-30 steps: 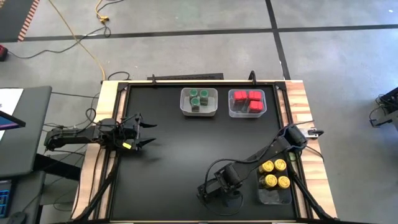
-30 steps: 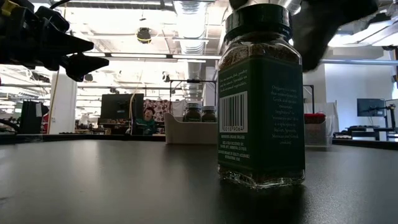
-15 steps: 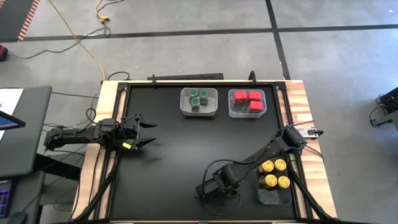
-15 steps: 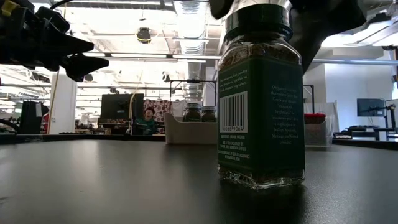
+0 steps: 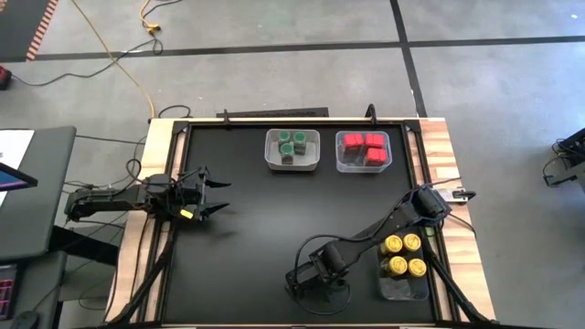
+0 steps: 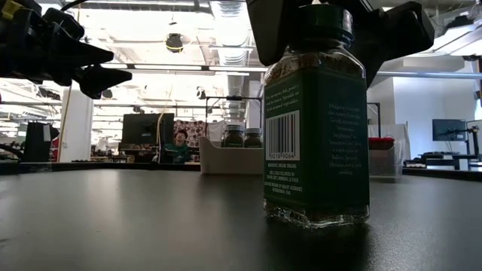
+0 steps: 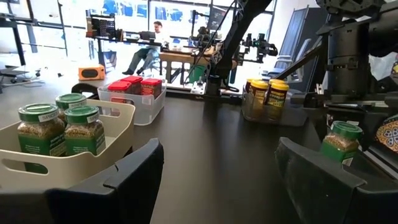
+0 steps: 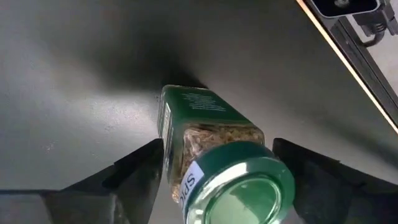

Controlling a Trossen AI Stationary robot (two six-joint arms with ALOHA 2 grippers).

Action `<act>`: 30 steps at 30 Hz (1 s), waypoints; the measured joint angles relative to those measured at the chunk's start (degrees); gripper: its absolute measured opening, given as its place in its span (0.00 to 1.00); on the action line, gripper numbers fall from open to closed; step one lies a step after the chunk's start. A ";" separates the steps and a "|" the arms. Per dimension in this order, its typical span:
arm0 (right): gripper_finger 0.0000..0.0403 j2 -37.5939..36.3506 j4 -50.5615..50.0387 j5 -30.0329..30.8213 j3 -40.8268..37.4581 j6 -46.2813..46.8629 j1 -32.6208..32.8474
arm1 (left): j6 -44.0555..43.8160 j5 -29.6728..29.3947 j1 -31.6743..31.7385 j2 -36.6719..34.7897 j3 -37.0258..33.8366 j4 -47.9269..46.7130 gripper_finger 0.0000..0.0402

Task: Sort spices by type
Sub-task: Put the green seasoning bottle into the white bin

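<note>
A green-lidded spice jar stands upright on the black surface, at the lower middle of the high view and filling the right of centre in the low view. The right end effector has its two fingers one on each side of the jar's lid and shoulders; in the right wrist view a narrow gap shows between each finger and the glass, so the fingers are apart and not clamped on it.

At the top of the high view, a white bin holds more green-lidded jars, and just beside it to the right a clear bin holds the red boxy containers. At the lower right, a third clear bin holds four yellow-lidded jars, close to the right arm.

The left end effector hangs over the left edge of the surface, well apart from every container, with its fingers spread and nothing between them.

In the low view, a seated person shows in the room far behind the surface.
</note>
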 joint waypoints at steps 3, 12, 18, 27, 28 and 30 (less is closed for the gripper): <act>0.79 0.00 -0.04 0.00 0.00 -0.09 0.00 | 0.02 0.00 0.00 0.00 0.00 0.00 0.74; 0.70 0.00 -0.18 -0.07 0.00 -0.43 -0.26 | 0.05 0.00 -0.01 0.00 0.00 0.00 0.74; 0.70 -0.02 -0.57 -0.37 0.00 -1.72 -0.85 | 0.02 0.00 -0.01 0.00 0.00 0.00 0.74; 0.70 -0.04 -0.50 -0.33 0.00 -1.35 -1.25 | 0.04 0.00 0.00 0.00 0.02 0.00 0.74; 0.70 -0.04 -0.43 -0.33 0.00 -0.82 -1.39 | 0.01 0.00 0.01 0.00 0.01 0.00 0.74; 0.70 -0.04 -0.06 -0.27 0.00 1.50 -1.46 | 0.01 0.00 0.00 0.00 0.00 0.00 0.74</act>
